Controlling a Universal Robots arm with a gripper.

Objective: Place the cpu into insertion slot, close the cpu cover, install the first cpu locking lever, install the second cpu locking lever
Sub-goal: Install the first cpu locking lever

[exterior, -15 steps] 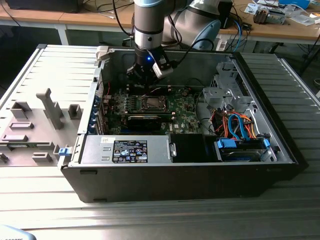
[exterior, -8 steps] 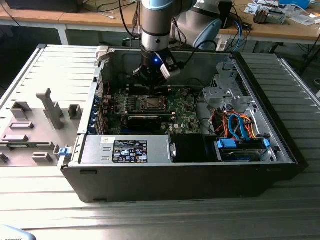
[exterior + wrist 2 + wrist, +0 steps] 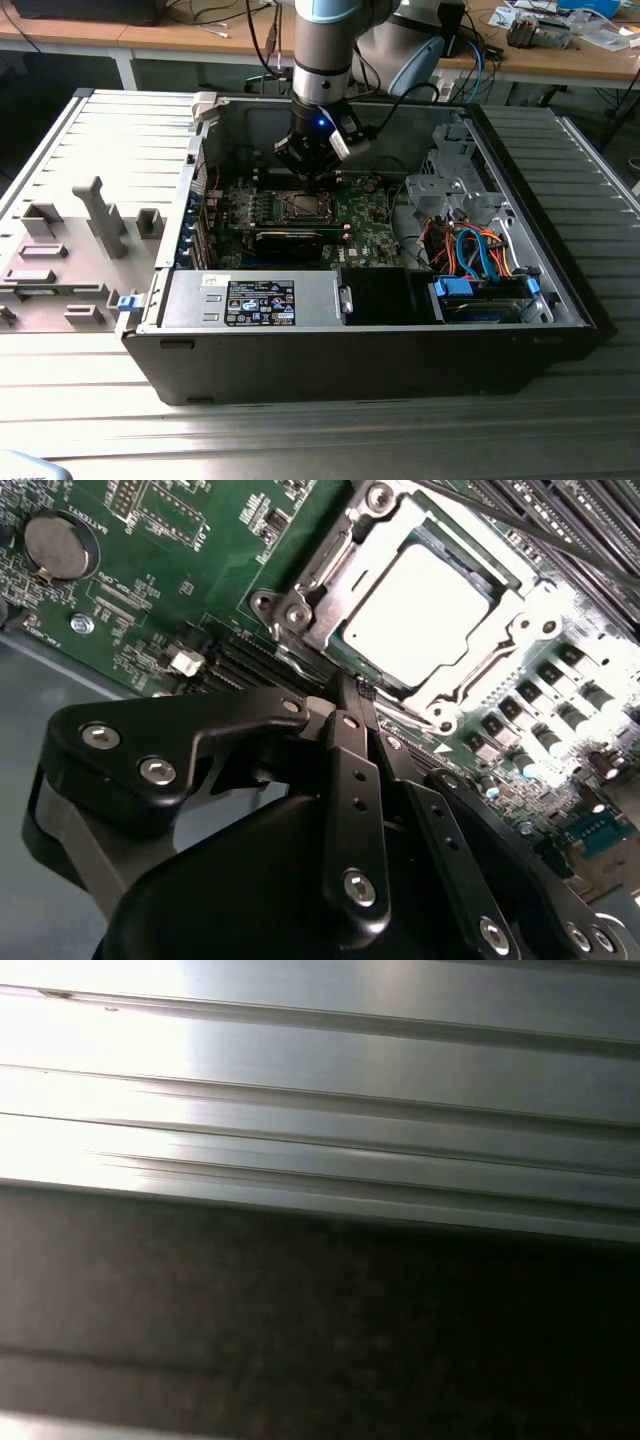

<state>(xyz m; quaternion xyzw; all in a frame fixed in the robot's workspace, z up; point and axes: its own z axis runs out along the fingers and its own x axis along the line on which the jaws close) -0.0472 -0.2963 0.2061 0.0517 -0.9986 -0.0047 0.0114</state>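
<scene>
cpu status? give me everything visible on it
The cpu is a small flat square chip with a pale silver-grey metal top, glaring under the light. It lies flat in the insertion slot, and the cpu cover frames its edges, seemingly already lowered around it. In the second wrist view the end effector sits just beside the socket's edge, not touching the chip. In the exterior view it shows as a grey square on the green motherboard.
</scene>
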